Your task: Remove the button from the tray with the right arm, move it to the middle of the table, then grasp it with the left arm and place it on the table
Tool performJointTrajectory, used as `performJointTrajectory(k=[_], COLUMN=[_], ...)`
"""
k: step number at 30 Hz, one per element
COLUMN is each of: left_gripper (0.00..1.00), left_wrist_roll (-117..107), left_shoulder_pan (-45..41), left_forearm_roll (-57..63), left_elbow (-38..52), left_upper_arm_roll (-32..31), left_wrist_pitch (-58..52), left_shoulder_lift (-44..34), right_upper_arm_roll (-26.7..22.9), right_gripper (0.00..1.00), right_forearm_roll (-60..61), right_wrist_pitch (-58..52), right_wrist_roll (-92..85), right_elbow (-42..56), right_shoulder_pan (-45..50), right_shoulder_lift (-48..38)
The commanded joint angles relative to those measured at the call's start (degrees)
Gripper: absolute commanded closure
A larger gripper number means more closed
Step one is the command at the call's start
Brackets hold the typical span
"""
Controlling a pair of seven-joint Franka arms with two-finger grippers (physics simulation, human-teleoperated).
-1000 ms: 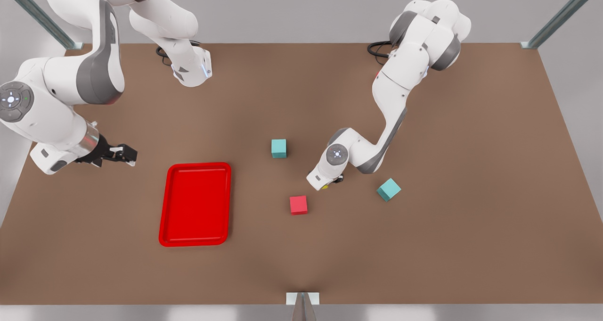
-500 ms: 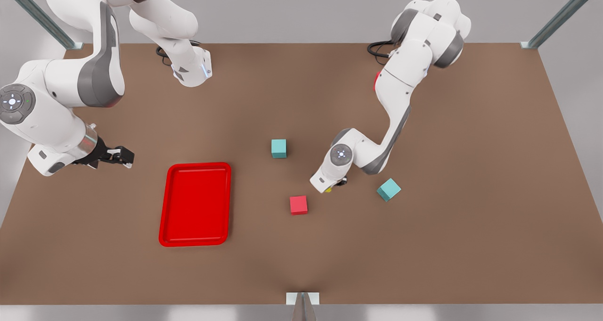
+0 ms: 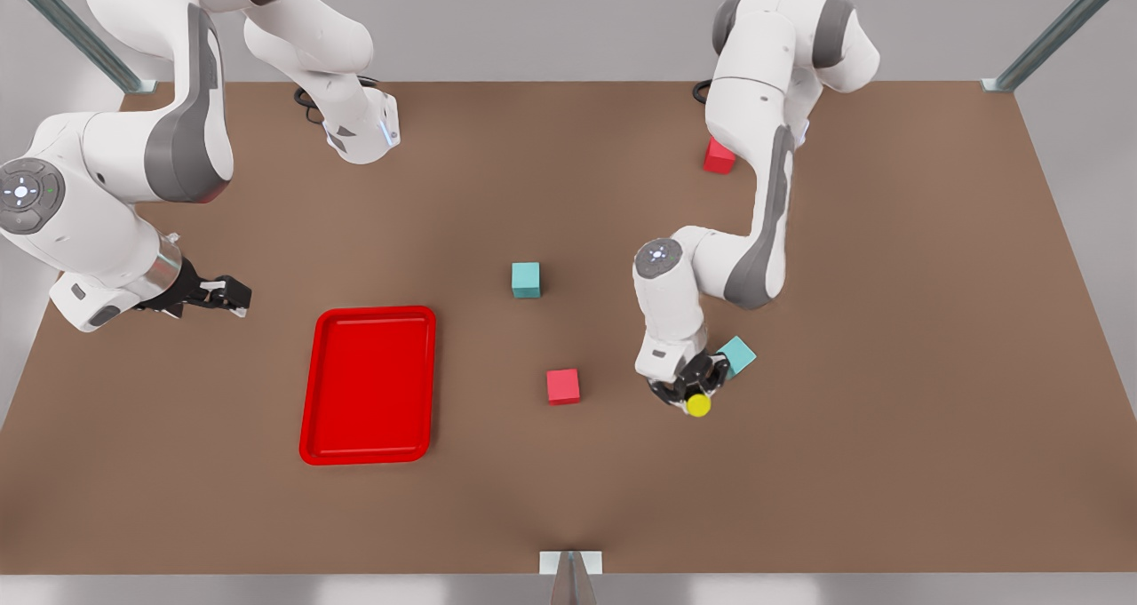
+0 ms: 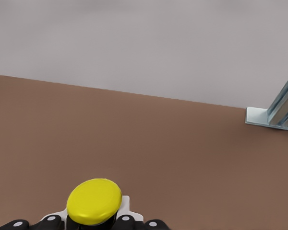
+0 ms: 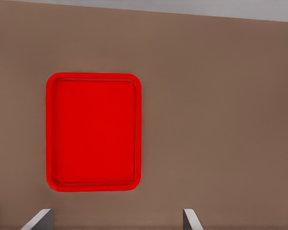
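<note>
The left gripper (image 3: 691, 392) has its fingers clamped on the button (image 3: 699, 404), near the table's (image 3: 888, 454) middle, so it should lower straight before releasing, while the right gripper (image 3: 222, 292), fingers apart, waits beside the tray (image 3: 313, 383).

Showing two arms (image 3: 107, 196) (image 3: 764, 143), one tray (image 3: 369, 456), one button (image 3: 699, 404), two red cubes (image 3: 563, 386) (image 3: 719, 157), two teal cubes (image 3: 526, 280) (image 3: 739, 354).
</note>
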Motion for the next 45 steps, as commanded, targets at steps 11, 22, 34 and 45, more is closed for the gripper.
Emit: performJointTrajectory(k=[11, 22, 34, 45], left_gripper=[0.52, 0.52, 0.52, 0.0], left_wrist_roll=[-76.62, -96.4, -99.47, -99.38], left_shoulder_pan=[-2.54, -2.1, -2.54, -2.98], left_forearm_roll=[19.72, 44.85, 49.33, 49.16], left_elbow=[-1.53, -1.53, -1.53, -1.45], left_upper_arm_roll=[-3.37, -2.93, -3.29, -3.37], left_wrist_pitch=[4.29, 1.74, 0.16, 0.07], left_shoulder_lift=[7.36, 12.99, 18.87, 19.93], right_upper_arm_roll=[0.03, 0.03, 0.03, 0.03], right_gripper=[0.0, 0.0, 0.0, 0.0], right_forearm_roll=[0.07, 0.07, 0.07, 0.07], right_wrist_pitch=[-0.17, -0.17, -0.17, -0.17], right_wrist_roll=[-0.1, -0.1, -0.1, -0.1], right_elbow=[0.03, -0.06, -0.06, -0.06], right_shoulder_pan=[0.0, 0.09, 0.09, 0.09], right_shoulder_lift=[-0.07, -0.07, -0.07, -0.07])
